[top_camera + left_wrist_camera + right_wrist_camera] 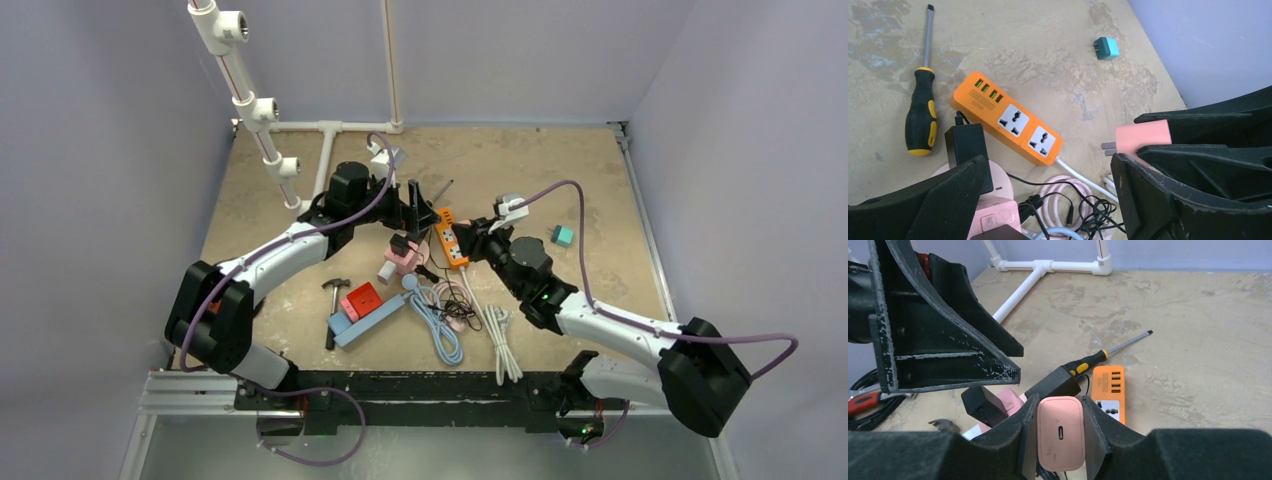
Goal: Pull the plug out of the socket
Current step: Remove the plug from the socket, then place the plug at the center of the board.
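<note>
Unplugged, seemingly; little left.
Pinched in the right gripper (1059,403): pink rounded plastic plug (1060,440), prongs bare, aloft near the orange plastic power strip (1008,120), sockets empty. Left gripper (1048,170) spread wide, holding nothing.

Pink plug (1060,439), orange socket strip (1008,120), teal adapter (1107,48), black-yellow screwdriver (920,112)

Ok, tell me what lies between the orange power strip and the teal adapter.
Nothing: in the left wrist view only bare, stained tabletop runs from the orange power strip to the teal adapter.
</note>
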Robot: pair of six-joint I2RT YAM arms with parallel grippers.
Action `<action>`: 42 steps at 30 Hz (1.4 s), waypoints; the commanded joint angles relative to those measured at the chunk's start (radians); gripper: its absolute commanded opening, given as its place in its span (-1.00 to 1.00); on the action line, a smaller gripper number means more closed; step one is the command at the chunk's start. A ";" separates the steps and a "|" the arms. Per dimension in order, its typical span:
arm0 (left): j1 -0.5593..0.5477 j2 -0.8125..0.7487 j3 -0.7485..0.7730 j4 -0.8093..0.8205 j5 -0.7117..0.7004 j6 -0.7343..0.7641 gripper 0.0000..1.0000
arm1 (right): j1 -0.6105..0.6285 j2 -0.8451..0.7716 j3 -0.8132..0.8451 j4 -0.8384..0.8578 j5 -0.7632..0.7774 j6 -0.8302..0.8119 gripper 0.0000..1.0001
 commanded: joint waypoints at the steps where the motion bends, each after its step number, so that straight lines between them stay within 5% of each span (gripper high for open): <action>1: 0.006 -0.011 0.002 0.050 0.016 -0.011 0.90 | 0.002 0.022 0.018 0.049 0.001 -0.009 -1.00; 12: 0.005 -0.072 0.034 -0.117 -0.271 0.118 0.88 | -0.072 0.078 0.083 -0.148 0.206 0.140 -1.00; 23: 0.003 -0.066 0.050 -0.179 -0.316 0.132 0.88 | -0.537 0.118 -0.014 -0.153 -0.116 0.368 -1.00; 34: 0.003 -0.078 0.056 -0.194 -0.327 0.133 0.88 | -0.706 0.007 -0.123 -0.178 -0.030 0.489 -1.00; 42: 0.003 -0.075 0.056 -0.194 -0.321 0.128 0.88 | -0.829 0.127 -0.096 -0.167 -0.202 0.472 -0.89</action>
